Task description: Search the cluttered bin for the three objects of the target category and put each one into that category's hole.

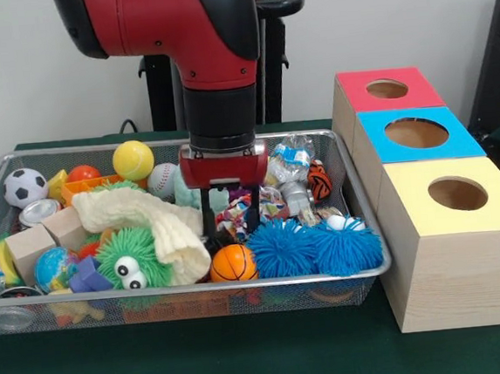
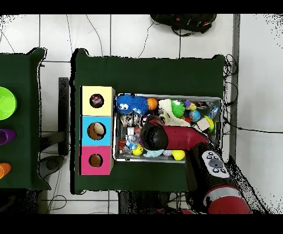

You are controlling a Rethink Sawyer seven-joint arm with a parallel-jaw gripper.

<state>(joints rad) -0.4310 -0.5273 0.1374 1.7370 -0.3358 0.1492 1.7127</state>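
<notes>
Task progress could not be confirmed from the two views. In the overhead view I saw something inside each hole of the yellow box (image 2: 97, 101), the blue box (image 2: 97, 131) and the red box (image 2: 95, 160), but I could not identify the items or tell which box served the target category. I therefore judged that some sorting might be done and logged no count. The bin (image 1: 54, 153) was heavily cluttered, so at least part of the search remained. The gripper (image 1: 233, 232) was lowered into the middle of the bin with its two fingers (image 1: 208, 230) spread apart and not closed on anything. A crumpled patterned bundle (image 1: 234, 210) lay between the fingers, and I took it as the likely pick. I could not tell whether either finger touched it. An orange ball (image 1: 233, 263) sat just in front of the fingertips, with a cream cloth (image 1: 161, 225) on one side and two blue fuzzy balls (image 1: 282, 247) on the other. In the overhead view the arm (image 2: 174, 137) hid the gripper.
</notes>
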